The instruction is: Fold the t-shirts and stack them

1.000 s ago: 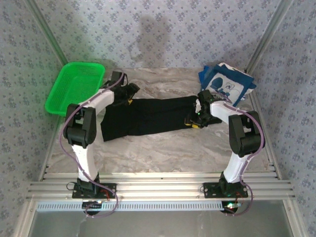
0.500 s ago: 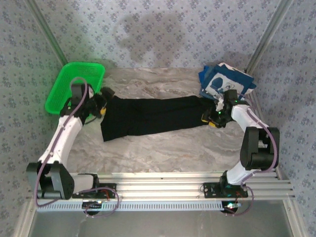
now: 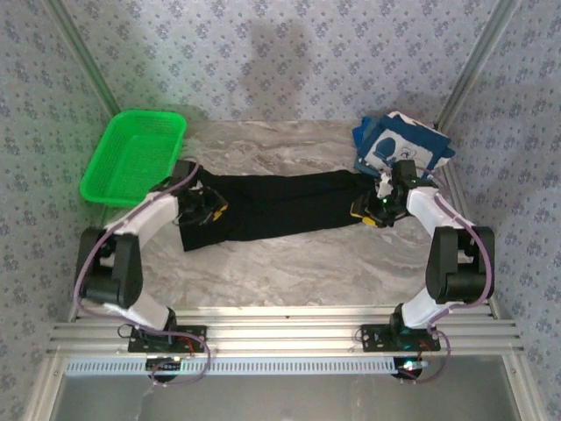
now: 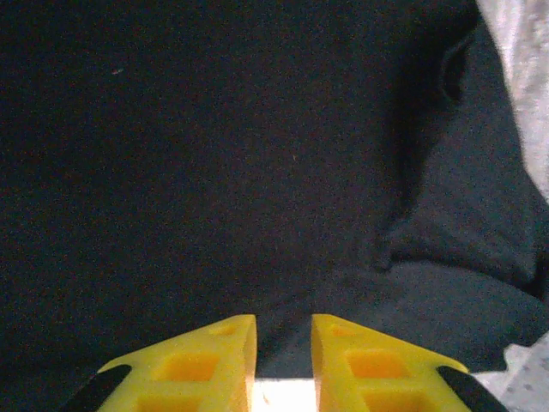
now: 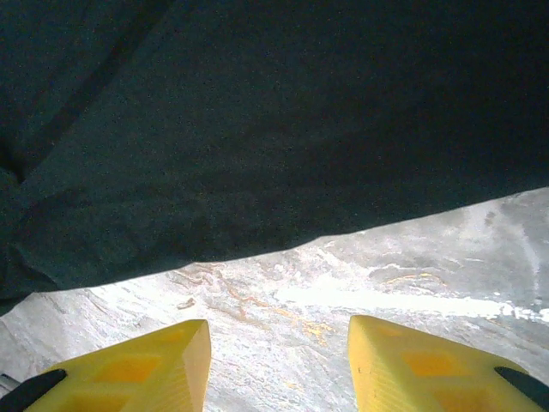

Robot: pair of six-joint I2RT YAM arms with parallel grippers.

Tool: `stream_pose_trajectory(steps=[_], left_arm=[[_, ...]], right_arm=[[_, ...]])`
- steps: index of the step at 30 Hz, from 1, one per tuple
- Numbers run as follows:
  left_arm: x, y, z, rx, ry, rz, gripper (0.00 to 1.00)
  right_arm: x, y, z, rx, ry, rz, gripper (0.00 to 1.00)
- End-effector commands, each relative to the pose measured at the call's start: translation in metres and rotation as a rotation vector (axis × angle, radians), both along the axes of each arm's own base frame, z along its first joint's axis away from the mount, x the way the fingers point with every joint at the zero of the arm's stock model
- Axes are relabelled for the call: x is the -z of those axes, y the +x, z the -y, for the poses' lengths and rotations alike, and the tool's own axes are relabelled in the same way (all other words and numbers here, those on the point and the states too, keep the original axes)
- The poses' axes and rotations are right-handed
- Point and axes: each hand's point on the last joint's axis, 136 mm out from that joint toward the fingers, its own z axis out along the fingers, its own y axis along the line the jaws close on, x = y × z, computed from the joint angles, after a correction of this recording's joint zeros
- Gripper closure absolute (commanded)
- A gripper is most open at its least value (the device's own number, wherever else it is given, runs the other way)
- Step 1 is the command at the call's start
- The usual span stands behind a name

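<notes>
A bright green plastic basket (image 3: pixel 131 162) sits at the far left corner of the surface (image 3: pixel 289 263), open side up. The surface is grey and marbled. In the right wrist view, pale streaks and thin rusty veins run through it. Blue-grey wallpaper (image 3: pixel 289 61) with a small flower pattern covers the back and side walls. A left metal post (image 3: pixel 83 57) and a right metal post (image 3: pixel 478 57) slant up from the far corners. Ribbed aluminium rails (image 3: pixel 289 329) run across the near edge.
</notes>
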Motion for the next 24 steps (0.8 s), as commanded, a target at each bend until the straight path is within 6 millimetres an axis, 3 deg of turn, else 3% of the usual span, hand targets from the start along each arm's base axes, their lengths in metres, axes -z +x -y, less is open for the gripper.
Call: stream_pose_trajectory(steps=[1, 7, 13, 20, 22, 24], left_arm=[[0.010, 0.027, 0.013, 0.011, 0.023, -0.006, 0.78], [0.027, 0.082, 0.055, 0.080, 0.025, -0.018, 0.81], [0.027, 0.113, 0.085, 0.150, 0.017, -0.031, 0.80], [-0.022, 0.132, 0.099, 0.188, -0.020, 0.119, 0.73], [-0.046, 0.124, 0.093, 0.185, -0.030, 0.184, 0.64], [-0.064, 0.106, 0.077, 0.158, -0.034, 0.217, 0.48]], right_arm=[[-0.001, -0.005, -0.007, -0.004, 0.010, -0.013, 0.52], [0.000, -0.011, -0.012, -0.019, 0.003, -0.019, 0.52], [0.002, -0.018, -0.011, -0.017, 0.001, -0.029, 0.52], [0.008, -0.021, -0.009, -0.011, -0.006, -0.040, 0.52], [0.007, -0.021, -0.002, 0.008, -0.029, -0.044, 0.52], [0.006, -0.020, 0.009, 0.038, -0.051, -0.043, 0.51]])
